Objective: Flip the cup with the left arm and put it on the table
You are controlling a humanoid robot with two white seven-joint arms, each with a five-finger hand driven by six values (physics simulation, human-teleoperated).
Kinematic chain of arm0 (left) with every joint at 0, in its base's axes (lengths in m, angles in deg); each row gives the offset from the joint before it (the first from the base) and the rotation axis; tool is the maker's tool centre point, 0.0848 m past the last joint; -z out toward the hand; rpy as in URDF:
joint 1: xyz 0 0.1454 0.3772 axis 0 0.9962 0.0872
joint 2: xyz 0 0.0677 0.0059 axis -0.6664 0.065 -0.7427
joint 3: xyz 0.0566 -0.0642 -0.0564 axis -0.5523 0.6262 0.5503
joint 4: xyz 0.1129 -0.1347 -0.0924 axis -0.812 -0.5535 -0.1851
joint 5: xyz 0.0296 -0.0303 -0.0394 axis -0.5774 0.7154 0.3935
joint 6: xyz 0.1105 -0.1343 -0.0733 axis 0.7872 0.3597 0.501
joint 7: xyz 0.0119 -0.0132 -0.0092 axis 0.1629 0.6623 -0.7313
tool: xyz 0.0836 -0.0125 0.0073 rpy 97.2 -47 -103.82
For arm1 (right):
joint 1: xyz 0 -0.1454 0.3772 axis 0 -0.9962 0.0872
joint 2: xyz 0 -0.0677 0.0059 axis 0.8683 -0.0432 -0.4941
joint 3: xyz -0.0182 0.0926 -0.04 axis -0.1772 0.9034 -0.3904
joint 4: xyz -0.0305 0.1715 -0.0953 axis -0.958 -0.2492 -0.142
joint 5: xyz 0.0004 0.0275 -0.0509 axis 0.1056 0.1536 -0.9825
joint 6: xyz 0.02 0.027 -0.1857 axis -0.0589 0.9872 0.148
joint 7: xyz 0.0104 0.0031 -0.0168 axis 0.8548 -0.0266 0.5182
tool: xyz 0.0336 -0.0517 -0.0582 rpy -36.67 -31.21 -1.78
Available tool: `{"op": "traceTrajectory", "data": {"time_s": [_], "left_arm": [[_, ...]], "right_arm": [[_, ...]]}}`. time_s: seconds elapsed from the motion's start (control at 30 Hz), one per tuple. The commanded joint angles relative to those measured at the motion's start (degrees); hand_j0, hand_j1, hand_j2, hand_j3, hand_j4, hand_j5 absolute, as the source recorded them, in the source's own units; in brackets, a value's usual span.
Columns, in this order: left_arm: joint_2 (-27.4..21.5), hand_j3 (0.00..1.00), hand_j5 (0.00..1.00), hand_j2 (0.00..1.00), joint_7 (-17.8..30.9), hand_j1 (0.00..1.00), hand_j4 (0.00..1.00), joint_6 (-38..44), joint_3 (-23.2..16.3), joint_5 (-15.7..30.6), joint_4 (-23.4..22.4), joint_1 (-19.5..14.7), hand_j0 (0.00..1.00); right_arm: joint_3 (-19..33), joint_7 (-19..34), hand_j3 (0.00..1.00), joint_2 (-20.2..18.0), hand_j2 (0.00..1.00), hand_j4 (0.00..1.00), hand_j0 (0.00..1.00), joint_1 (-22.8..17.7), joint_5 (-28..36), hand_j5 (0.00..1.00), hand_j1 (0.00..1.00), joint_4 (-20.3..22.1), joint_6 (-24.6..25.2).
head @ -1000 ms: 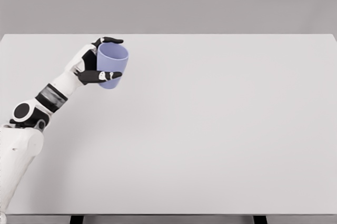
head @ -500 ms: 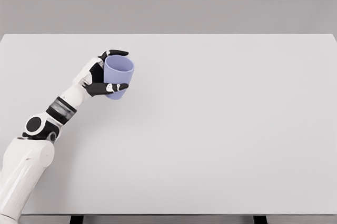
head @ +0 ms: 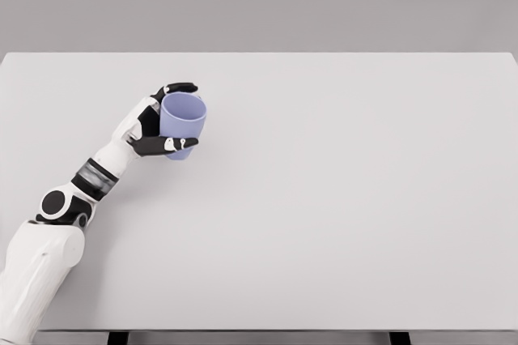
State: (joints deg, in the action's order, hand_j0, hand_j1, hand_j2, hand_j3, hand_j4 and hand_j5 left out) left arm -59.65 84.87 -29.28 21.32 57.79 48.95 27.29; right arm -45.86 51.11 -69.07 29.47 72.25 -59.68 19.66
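The left hand (head: 154,128) has a lavender-blue cup (head: 182,125) in its grasp over the left part of the pale grey counter (head: 340,199). The cup sits mouth-up, its open rim toward the far side and tilted a little to the right, its narrower base pointing down toward the counter surface. The black fingers (head: 180,87) curl over the far side of the rim, while the thumb crosses the near side of the wall low down — so the hand is closed around the cup from its left, with the black palm facing the cup's left wall and the white wrist set back from it. Whether the base touches the counter or hangs just above it cannot be told from the head view; the base is partly hidden by the thumb. The left arm (head: 48,232) comes in from the lower left corner, its white upper segment rising to a black elbow joint, then a banded forearm that slants up and right to the wrist. The counter's front edge shows two dark legs (head: 118,338) below it, and a plain grey wall (head: 259,1) stands behind.
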Motion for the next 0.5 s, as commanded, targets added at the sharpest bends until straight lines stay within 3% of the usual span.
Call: {"op": "traceTrajectory", "data": {"time_s": [0.0,0.03,0.47], "left_arm": [[-0.05,0.96,0.96,0.96,0.06,0.96,0.96,-0.08,0.03,0.27,0.19,0.00,0.96],[-0.05,1.00,1.00,1.00,0.06,1.00,1.00,-0.08,0.03,0.27,0.19,0.00,1.00],[-0.48,1.00,1.00,1.00,0.06,1.00,1.00,-0.08,1.18,0.27,0.37,0.09,1.00]], "right_arm": [[0.00,0.01,1.00,0.00,1.00,1.00,1.00,0.00,-0.03,1.00,1.00,0.00,0.00],[0.00,0.01,1.00,0.00,1.00,1.00,1.00,0.00,0.06,1.00,1.00,0.00,0.00],[0.00,0.01,1.00,0.00,1.00,1.00,1.00,0.00,0.06,1.00,1.00,0.00,0.00]]}}
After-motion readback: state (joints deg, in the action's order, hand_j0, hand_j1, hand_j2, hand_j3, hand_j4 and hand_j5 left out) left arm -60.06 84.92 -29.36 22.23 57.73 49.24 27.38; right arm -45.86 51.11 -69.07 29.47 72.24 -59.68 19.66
